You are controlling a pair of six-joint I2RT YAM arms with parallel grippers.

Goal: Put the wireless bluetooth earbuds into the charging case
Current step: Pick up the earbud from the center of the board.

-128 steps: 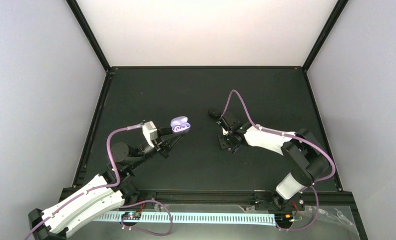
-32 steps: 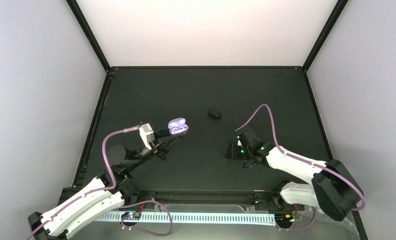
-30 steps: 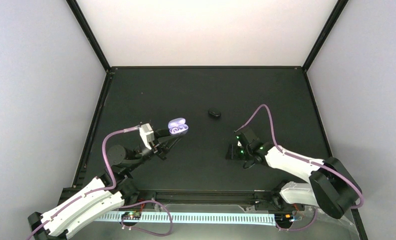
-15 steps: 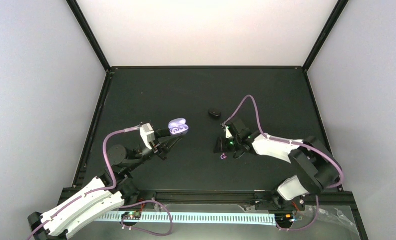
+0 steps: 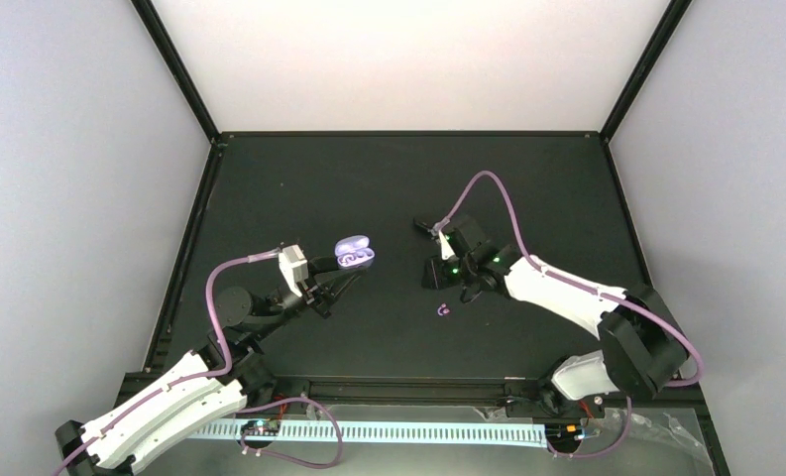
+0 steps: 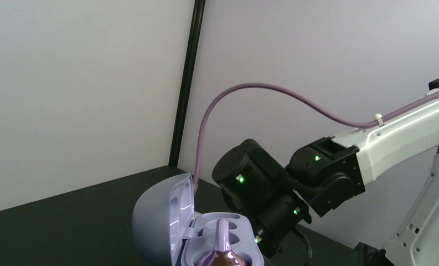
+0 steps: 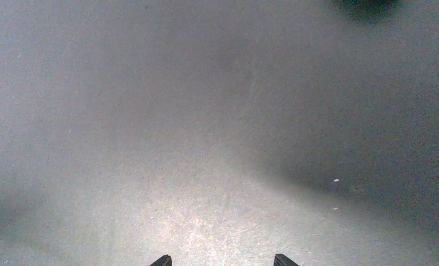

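Note:
My left gripper (image 5: 350,265) is shut on the lavender charging case (image 5: 355,252) and holds it above the mat. In the left wrist view the case (image 6: 167,221) has its lid open, and one lilac earbud (image 6: 223,246) sits in a well; my fingers are out of frame there. The other earbud (image 5: 444,310) lies loose on the black mat, just in front of my right gripper (image 5: 436,275). In the right wrist view the right gripper (image 7: 221,260) is open and empty, with only bare mat between the fingertips (image 7: 162,259).
A small black oval object (image 5: 423,225) lies on the mat just behind the right gripper, partly covered by it. The right arm's wrist (image 6: 272,194) fills the space right of the case in the left wrist view. Black frame posts stand at the back corners.
My right arm has moved slightly toward the back left. The loose earbud now shows on the mat where the gripper was. The left gripper and case have not moved.

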